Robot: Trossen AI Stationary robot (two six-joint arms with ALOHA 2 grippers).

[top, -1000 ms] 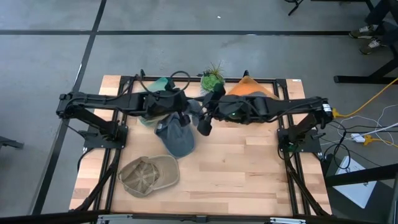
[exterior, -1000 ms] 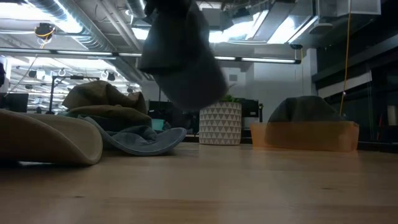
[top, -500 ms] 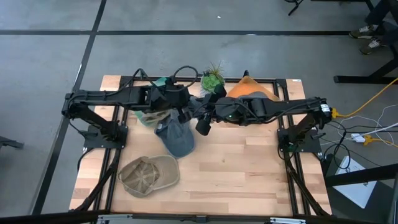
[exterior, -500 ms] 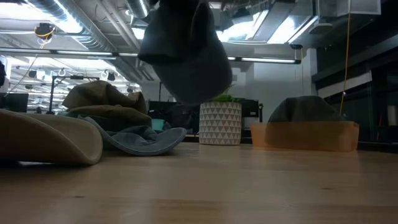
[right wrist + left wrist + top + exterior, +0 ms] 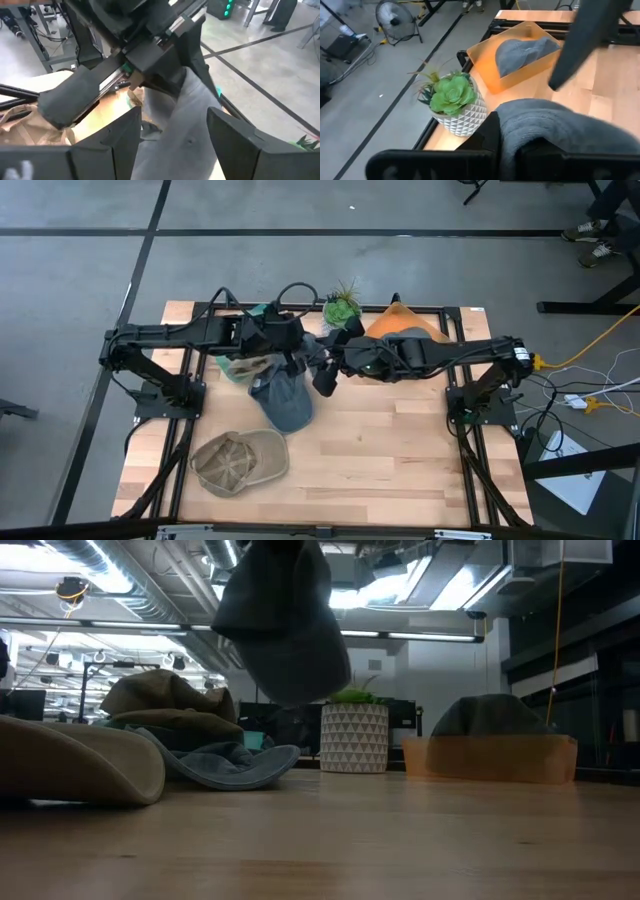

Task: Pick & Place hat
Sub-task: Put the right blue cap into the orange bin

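A grey-blue hat (image 5: 286, 402) hangs below my left gripper (image 5: 292, 358) over the middle of the table. It is lifted clear of the wood, as the low view shows (image 5: 280, 630). The left gripper is shut on it. My right gripper (image 5: 322, 378) reaches in from the table's right, just beside the hat's top. It is open, and in the right wrist view its two fingers (image 5: 117, 140) stand on either side of the hat's grey cloth (image 5: 192, 117). I cannot tell whether they touch it. My left gripper holds the hat by its upper part (image 5: 540, 125), pinched between the two fingers (image 5: 490, 135). The cloth bunches over the fingers and hides the exact spot. The fingers come from the table's left, slanting down. The hat hangs below them, slack and clear of the table.
A tan cap (image 5: 240, 460) lies near the table's near left corner. More hats (image 5: 240, 368) are piled at the far left. A potted plant (image 5: 342, 308) and an orange bin (image 5: 402, 328) holding a grey hat stand at the far edge. Bare wood (image 5: 400, 450) lies near right.
My left gripper has risen a little, staying shut on the hat. The hanging hat has swung slightly below it and stays clear of the table. My right gripper has sunk a little, still close to the hat.
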